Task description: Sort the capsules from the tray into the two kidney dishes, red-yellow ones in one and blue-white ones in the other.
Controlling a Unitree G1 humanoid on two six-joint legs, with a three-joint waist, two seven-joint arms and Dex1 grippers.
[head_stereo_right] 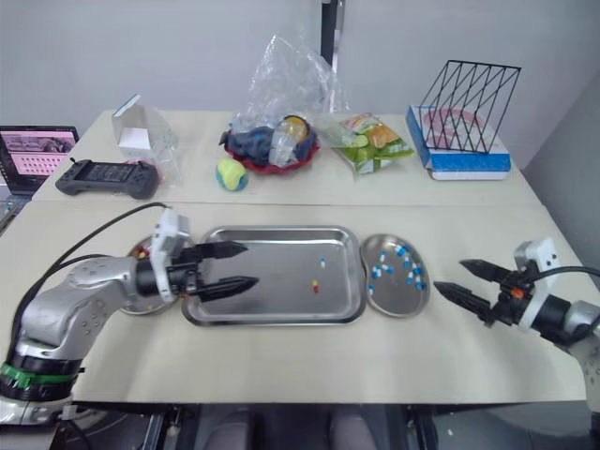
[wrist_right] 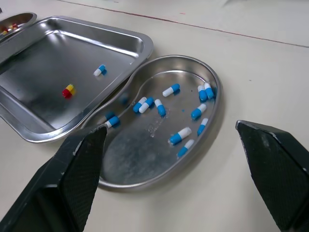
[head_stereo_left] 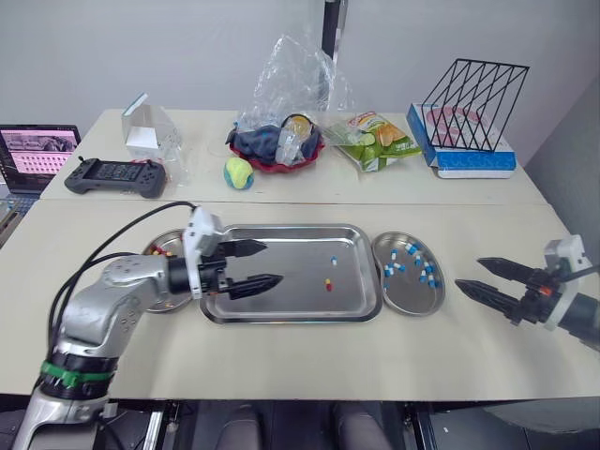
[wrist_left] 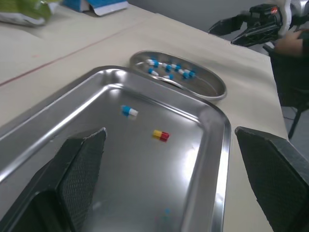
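Steel tray [head_stereo_left: 281,246] sits mid-bench [head_stereo_left: 309,366], long side running L-R. Two capsules lie in its R half, a bit apart. The blue-white capsule [head_stereo_left: 333,259] is further back, and the red-yellow capsule [head_stereo_left: 328,284] is nearer the front rim.

R kidney dish [head_stereo_left: 412,302] sits snug against the tray's R end. It holds approx ten blue-white caps [head_stereo_left: 413,262], scattered mostly along its back and R side. L kidney dish [head_stereo_left: 167,238] is at the tray's L end, largely hidden behind the L arm. A few red-yellow caps [head_stereo_left: 159,251] show in it.

L hand [head_stereo_left: 272,263]: fingers spread wide w/ nothing between them, over the tray's L end. Tips point R toward the two loose capsules but are well short of them.

R hand [head_stereo_left: 469,273]: fingers also spread and empty, over bare bench to the R of the R kidney dish. Tips point at the dish, near it but not touching.

On the far bench, L to R:
- laptop [head_stereo_left: 37,155], lid up, at the L edge
- black game controller [head_stereo_left: 114,176]
- open white box [head_stereo_left: 150,127]
- tennis ball [head_stereo_left: 238,172]
- red bowl [head_stereo_left: 281,161] w/ a crumpled plastic bag [head_stereo_left: 291,84] over it
- green snack bag [head_stereo_left: 375,141]
- black wire rack [head_stereo_left: 473,94] standing on a blue-white box [head_stereo_left: 469,161]
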